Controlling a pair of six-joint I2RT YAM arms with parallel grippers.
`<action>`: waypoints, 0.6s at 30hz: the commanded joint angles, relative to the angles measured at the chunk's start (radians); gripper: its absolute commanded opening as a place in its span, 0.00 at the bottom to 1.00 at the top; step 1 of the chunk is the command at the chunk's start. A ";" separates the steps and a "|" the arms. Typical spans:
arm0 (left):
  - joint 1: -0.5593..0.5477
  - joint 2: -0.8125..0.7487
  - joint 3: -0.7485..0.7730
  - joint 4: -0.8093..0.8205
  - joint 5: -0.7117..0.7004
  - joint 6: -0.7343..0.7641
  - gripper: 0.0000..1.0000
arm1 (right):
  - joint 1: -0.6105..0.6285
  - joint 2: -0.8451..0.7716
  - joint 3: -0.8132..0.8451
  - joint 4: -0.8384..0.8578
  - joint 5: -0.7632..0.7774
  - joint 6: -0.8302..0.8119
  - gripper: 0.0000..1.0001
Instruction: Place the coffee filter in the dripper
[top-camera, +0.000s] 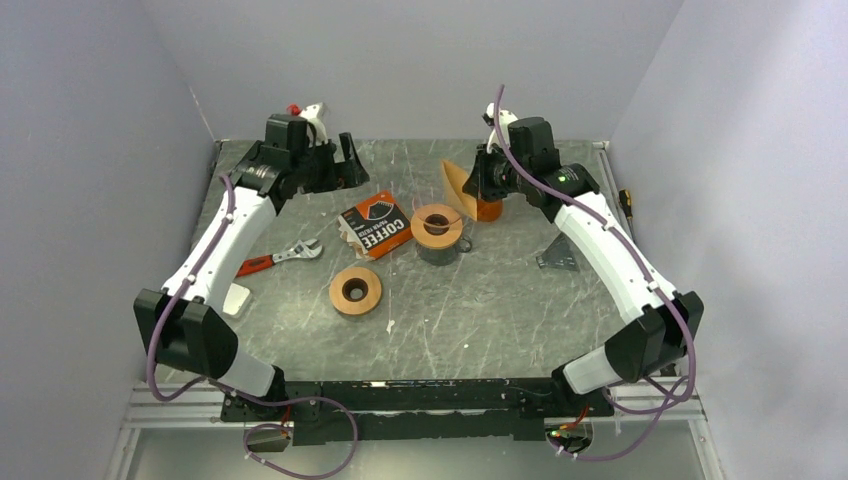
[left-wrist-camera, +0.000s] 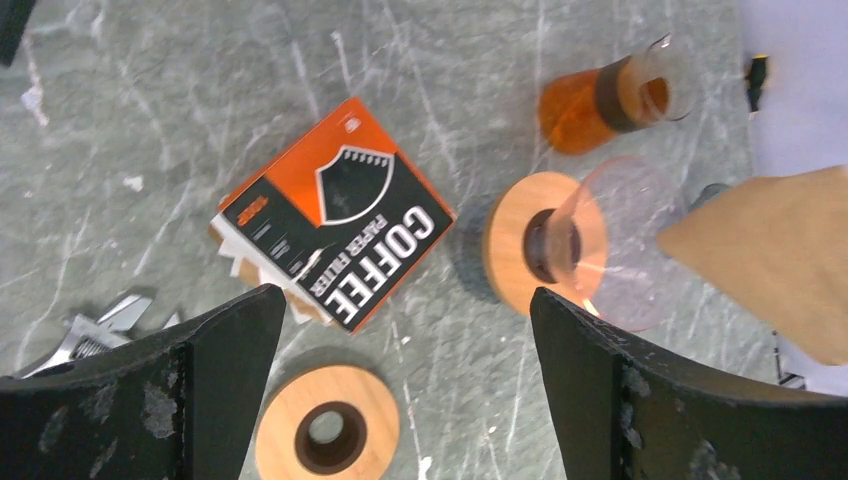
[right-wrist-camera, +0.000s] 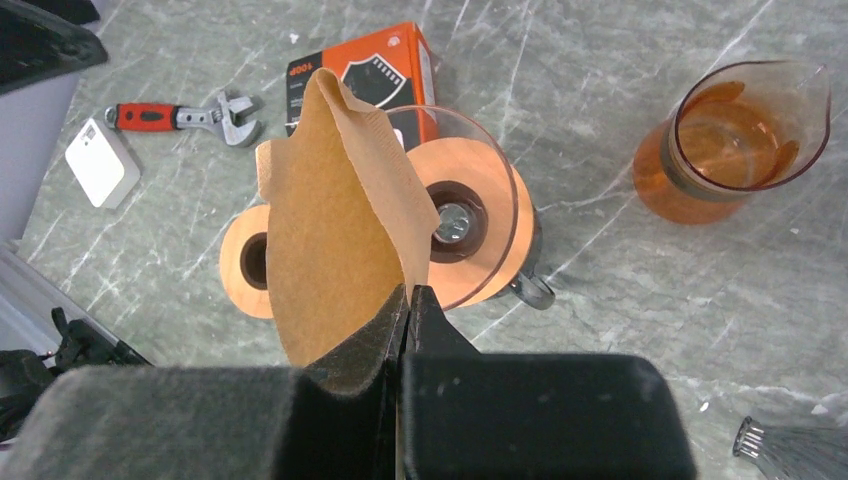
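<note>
One coffee filter (right-wrist-camera: 335, 230) in right tool (right-wrist-camera: 405, 303)

Both arms stretched far forward from their bases. The white-and-black left arm (top-camera: 215, 250) carried its black two-finger left gripper (top-camera: 345, 160) with the jaws spread wide and nothing between them. The matching right arm (top-camera: 610, 250) held its black right gripper (right-wrist-camera: 408, 295) pinched tight on a brown paper coffee filter (right-wrist-camera: 340, 220).
</note>
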 joint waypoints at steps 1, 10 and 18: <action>-0.034 0.055 0.103 -0.027 0.036 -0.048 0.99 | -0.026 0.025 0.037 -0.002 -0.042 0.016 0.00; -0.088 0.097 0.111 0.012 0.050 -0.056 1.00 | -0.029 0.079 0.053 -0.001 -0.072 0.024 0.00; -0.109 0.101 0.086 0.062 0.104 -0.107 1.00 | 0.005 0.158 0.079 0.008 -0.017 0.017 0.10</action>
